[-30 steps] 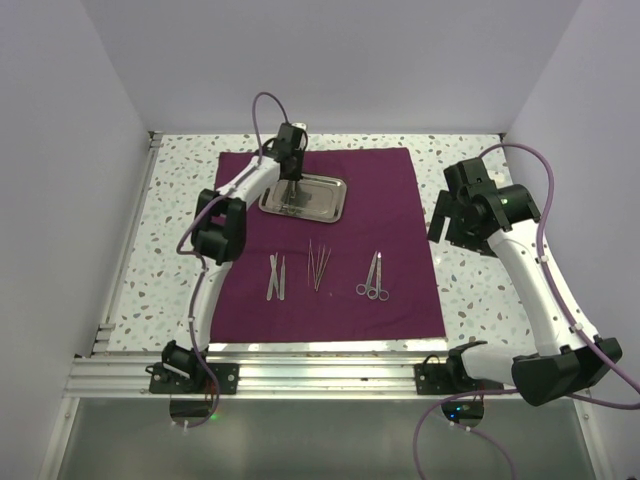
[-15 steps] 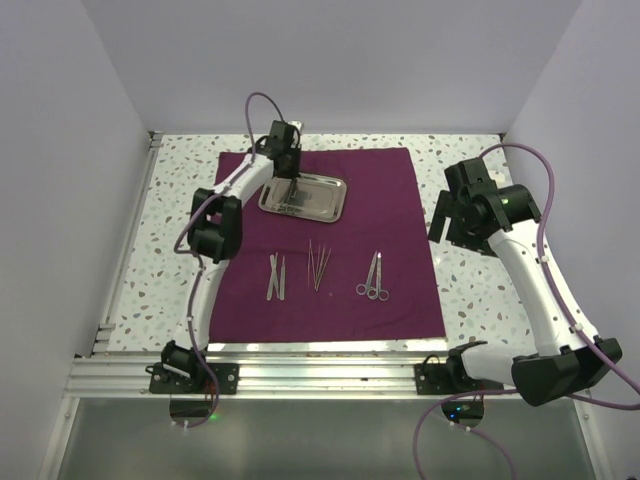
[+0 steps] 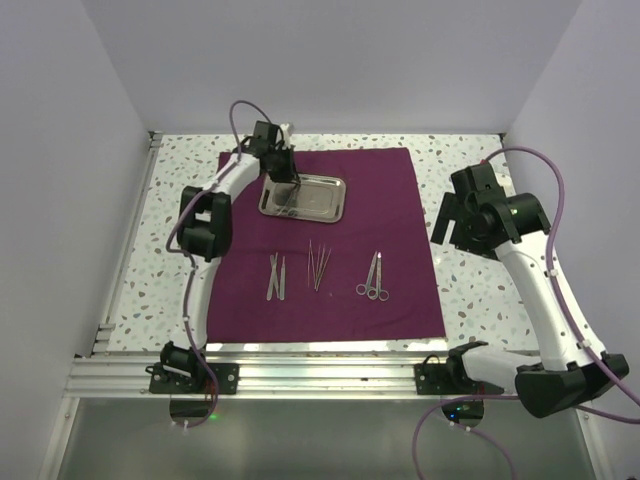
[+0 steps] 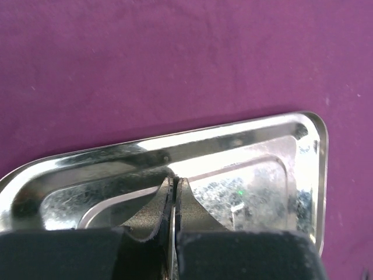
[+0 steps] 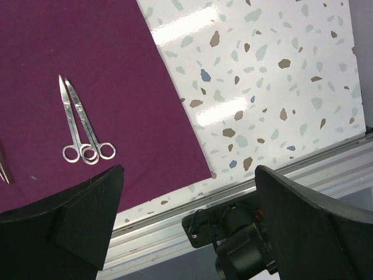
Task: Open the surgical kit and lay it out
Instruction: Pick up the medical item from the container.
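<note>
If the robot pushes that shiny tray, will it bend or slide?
It would probably stay stiff: the tray looks like shiny metal with a raised rim. It may drag, since it sits on the purple cloth, which could bunch up.

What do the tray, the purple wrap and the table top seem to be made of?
Tray: polished metal, probably steel; it mirrors light. Wrap: matte cloth; fine fabric texture, no glare. Table top: glossy, speckled like terrazzo, stone or laminate; bright reflections show.
</note>
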Robot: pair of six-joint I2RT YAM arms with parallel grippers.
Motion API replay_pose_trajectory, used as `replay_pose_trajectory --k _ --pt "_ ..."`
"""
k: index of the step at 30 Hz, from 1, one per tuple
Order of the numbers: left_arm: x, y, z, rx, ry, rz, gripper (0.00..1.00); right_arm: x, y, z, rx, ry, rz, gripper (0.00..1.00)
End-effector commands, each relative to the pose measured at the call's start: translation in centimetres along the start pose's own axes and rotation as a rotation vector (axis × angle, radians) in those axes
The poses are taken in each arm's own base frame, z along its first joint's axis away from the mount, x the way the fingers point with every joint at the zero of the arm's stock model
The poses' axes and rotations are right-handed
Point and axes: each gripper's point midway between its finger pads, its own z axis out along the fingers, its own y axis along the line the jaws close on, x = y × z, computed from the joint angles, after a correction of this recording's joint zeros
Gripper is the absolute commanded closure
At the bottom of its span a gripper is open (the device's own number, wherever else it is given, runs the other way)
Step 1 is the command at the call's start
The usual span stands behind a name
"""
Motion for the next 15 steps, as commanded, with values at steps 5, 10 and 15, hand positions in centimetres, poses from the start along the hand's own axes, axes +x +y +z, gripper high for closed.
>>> replay_pose_trajectory --k 5,10,15 --pt "-3.0 -4.1 -6.0 0.083 -0.065 -0.033 1.0 0.9 -0.5 -0.9 -0.031 0.004 0.014 0.02" --pt "-3.4 -4.2 -7.9 0.022 -0.103 -0.028 1.0 1.3 -0.2 -1.2 -0.066 0.001 0.024 0.02" --pt "-4.1 -5.9 -9.7 0.009 -0.135 -0.032 1.0 1.9 -0.2 -1.2 -0.089 0.003 0.018 0.02"
